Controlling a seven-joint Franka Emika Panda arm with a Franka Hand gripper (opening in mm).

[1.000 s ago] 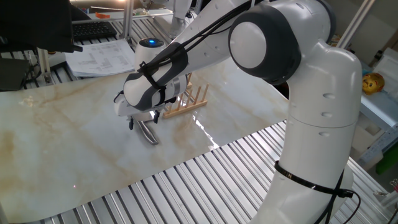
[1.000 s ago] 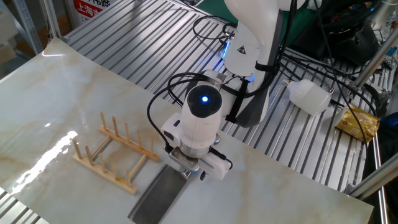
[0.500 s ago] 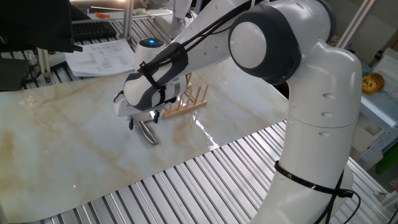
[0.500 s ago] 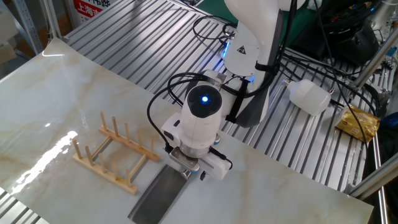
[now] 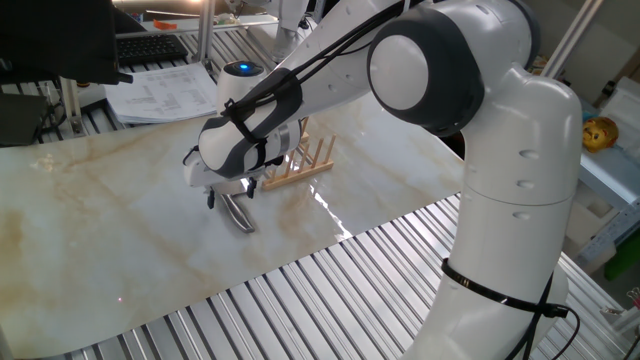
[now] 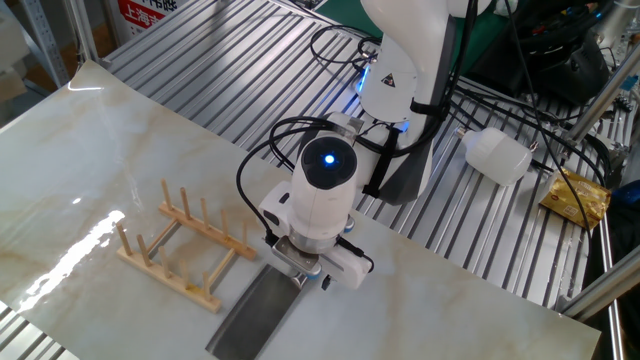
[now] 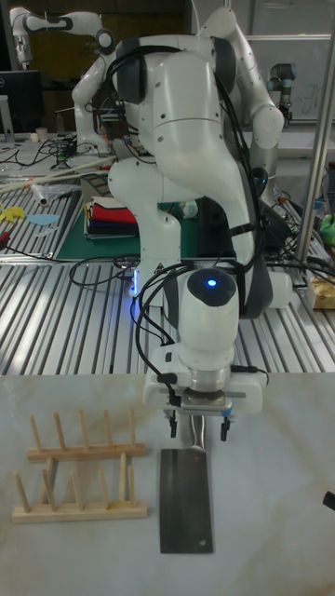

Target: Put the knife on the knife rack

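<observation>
The knife [image 7: 184, 498] lies flat on the marble tabletop, its broad grey blade [image 6: 250, 315] pointing toward the near edge in the tall fixed view and its handle running up under my gripper [image 7: 198, 426]. My gripper is lowered over the handle, open, with a black finger [image 7: 171, 424] on each side of it. In one fixed view the blade [image 5: 238, 212] shows just below the gripper [image 5: 231, 193]. The knife rack [image 7: 79, 480], light wood with upright pegs, stands beside the blade with nothing in it [image 6: 185, 245] [image 5: 300, 165].
The marble sheet [image 6: 90, 150] rests on a ribbed metal table [image 5: 330, 290]. Papers [image 5: 165, 90] and a keyboard [image 5: 150, 45] lie beyond the far edge. A white bottle [image 6: 497, 155] and a yellow bag [image 6: 575, 195] sit near the arm's base.
</observation>
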